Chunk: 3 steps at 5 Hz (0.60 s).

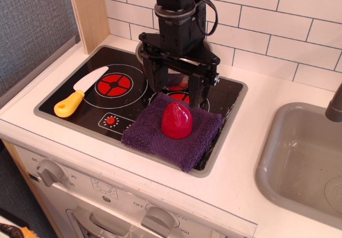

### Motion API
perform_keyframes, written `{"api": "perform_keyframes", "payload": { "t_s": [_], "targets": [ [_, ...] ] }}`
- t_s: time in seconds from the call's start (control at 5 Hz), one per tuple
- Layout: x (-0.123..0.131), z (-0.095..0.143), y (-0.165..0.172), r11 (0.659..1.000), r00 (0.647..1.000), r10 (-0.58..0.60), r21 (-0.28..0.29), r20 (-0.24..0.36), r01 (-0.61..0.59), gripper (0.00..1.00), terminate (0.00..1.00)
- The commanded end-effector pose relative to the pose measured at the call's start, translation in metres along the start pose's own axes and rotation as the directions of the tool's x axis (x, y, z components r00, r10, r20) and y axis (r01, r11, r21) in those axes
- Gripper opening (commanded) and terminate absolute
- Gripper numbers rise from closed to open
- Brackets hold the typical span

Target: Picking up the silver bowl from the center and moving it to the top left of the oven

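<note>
On the white front panel of the white toy oven [107, 190] with its grey-framed black glass cooktop, some small printing is seen around the grey knobs [49, 172]: "OFF" can be read left of the middle knob, and numbers that look like "70" and "350" are printed beside the knobs. The other marks are too small to be read. No brand name can be made out.

The black robot gripper [179, 91] is held over the back part of the cooktop, pointing downwards. Its two fingers [196, 88] are spread well apart. Between them a red shine is seen, but it cannot be told whether something is touched or gripped there.

The round shiny silver steel bowl [143, 50] is almost fully hidden behind the gripper; only small pieces of its rim are seen at the back edge of the cooktop, on both sides of the arm, and part of its shiny side between the fingers. Whether the fingers stand around it cannot be told.

On the left part of the cooktop, a toy knife with white blade and yellow handle [80, 92] is laid beside the red burner mark [113, 84]. At the front right, a folded purple cloth [155, 131] is spread, and a red glossy strawberry-shaped toy [177, 120] is placed on it. A grey sink basin [291, 142] is set into the white counter at the right.
</note>
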<state>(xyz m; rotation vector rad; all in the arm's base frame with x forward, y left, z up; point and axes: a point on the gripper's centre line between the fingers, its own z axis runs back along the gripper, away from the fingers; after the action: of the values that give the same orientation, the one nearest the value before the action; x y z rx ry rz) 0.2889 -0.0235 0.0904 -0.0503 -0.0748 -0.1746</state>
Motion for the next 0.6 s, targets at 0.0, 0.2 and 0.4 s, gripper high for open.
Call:
{"api": "perform_keyframes", "payload": {
  "t_s": [0.0, 0.2, 0.4],
  "targets": [
    [0.000, 0.000, 0.000, 1.000, 1.000, 0.000, 0.000, 0.000, 0.000, 1.00, 0.00],
    [0.016, -0.007, 0.001, 0.999, 1.000, 0.020, 0.026, 0.012, -0.021, 1.00, 0.00],
    [0.045, -0.001, 0.009, 0.999, 0.997, 0.046, 0.006, 0.058, -0.047, 1.00, 0.00]
  ]
}}
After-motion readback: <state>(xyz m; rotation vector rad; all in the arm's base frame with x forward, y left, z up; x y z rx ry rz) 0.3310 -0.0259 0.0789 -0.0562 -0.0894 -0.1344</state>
